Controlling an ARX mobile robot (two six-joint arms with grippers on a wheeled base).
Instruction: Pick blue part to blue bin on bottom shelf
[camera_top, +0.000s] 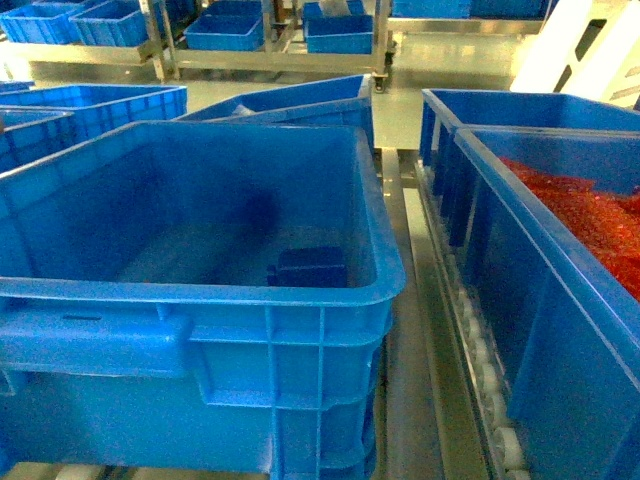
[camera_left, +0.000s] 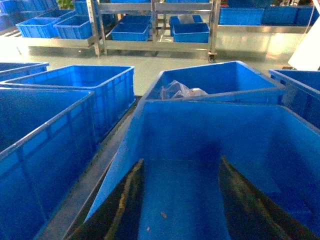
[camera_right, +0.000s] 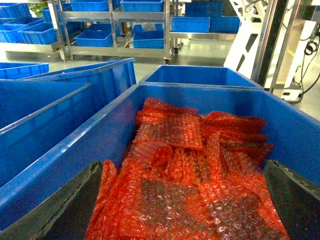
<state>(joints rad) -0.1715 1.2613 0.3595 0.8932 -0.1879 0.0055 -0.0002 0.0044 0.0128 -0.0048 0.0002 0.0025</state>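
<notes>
Blue part (camera_top: 308, 267) lying on floor of bin (camera_top: 250, 292), lower centre of head view, near right wall. Bin sitting on shelf (camera_top: 470, 345), roller rail showing at lower right. Left gripper (camera_left: 181, 200) hanging over bin interior at bottom of left wrist frame, dark fingers (camera_left: 127, 200) spread apart, gripping nothing. Right gripper (camera_right: 182, 205) hanging at bottom of right wrist frame over crate (camera_right: 300, 125) holding red bubble wrap (camera_right: 185, 180), fingers (camera_right: 75, 200) spread wide, holding nothing. Further crates (camera_top: 225, 30) standing on racks along top of frame.
</notes>
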